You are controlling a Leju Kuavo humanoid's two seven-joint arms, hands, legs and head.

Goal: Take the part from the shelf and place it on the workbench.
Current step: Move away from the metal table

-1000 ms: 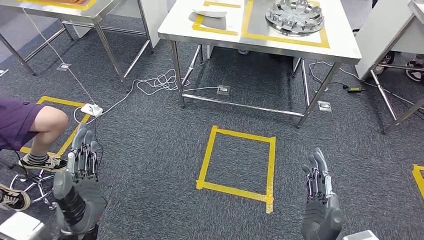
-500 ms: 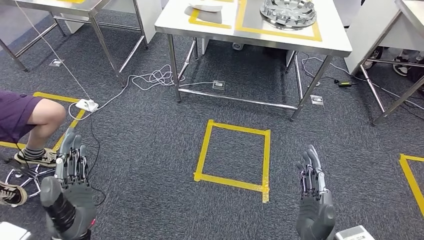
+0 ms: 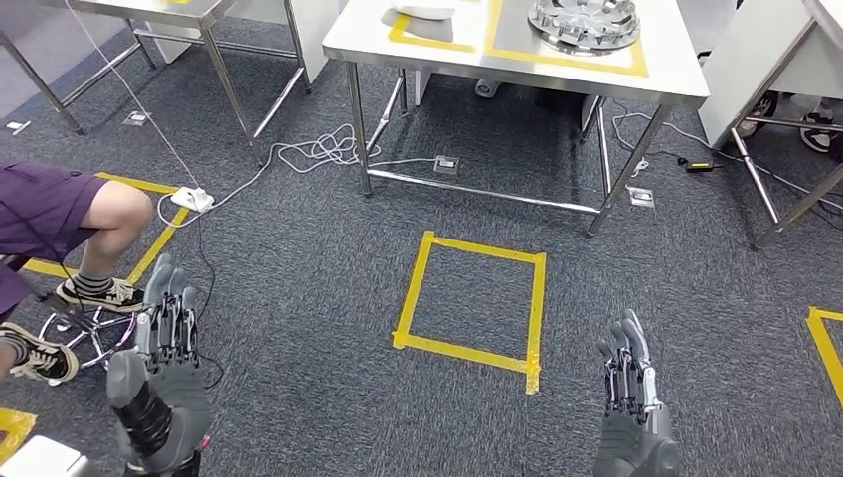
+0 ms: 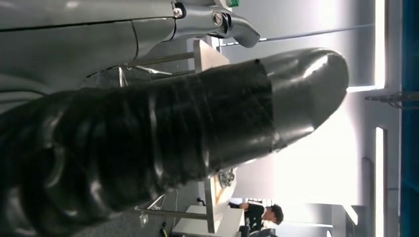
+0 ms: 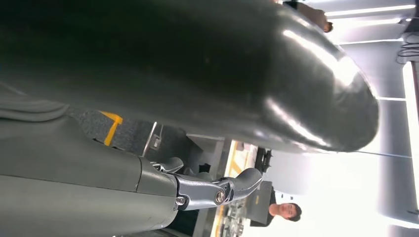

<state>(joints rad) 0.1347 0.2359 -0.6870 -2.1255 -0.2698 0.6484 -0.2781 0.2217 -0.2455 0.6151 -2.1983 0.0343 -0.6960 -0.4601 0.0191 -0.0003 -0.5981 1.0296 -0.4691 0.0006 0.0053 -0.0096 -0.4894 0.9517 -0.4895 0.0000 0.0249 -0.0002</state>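
Both hands are empty right now: left hand (image 3: 164, 353) sits in the lower left of the frame and right hand (image 3: 631, 397) in the lower right, fingers stretched out straight and a bit apart, palms holding nothing, hovering over the grey carpet.

So which step am I on? Honestly looks like the walking part. Nothing is picked up, and I can't spot a shelf anywhere, so I can't say for sure which thing is "the part". Best candidate is the round silver metal part (image 3: 584, 22) at the top of the frame, sitting on the steel table (image 3: 686, 78) inside a yellow tape outline, well apart from both hands. A white object (image 3: 425, 10) is next to it, cut off by the top edge.

Between me and that table there's a yellow tape square (image 3: 472, 303) on the floor in the middle of the frame, which I'd guess is a standing mark. A person's legs (image 3: 94, 234) and a white power strip (image 3: 191, 200) with cable are at the left.

Next move, my guess: keep stepping, get my feet lined up, and only then reach. Way too far off to grab anything yet.
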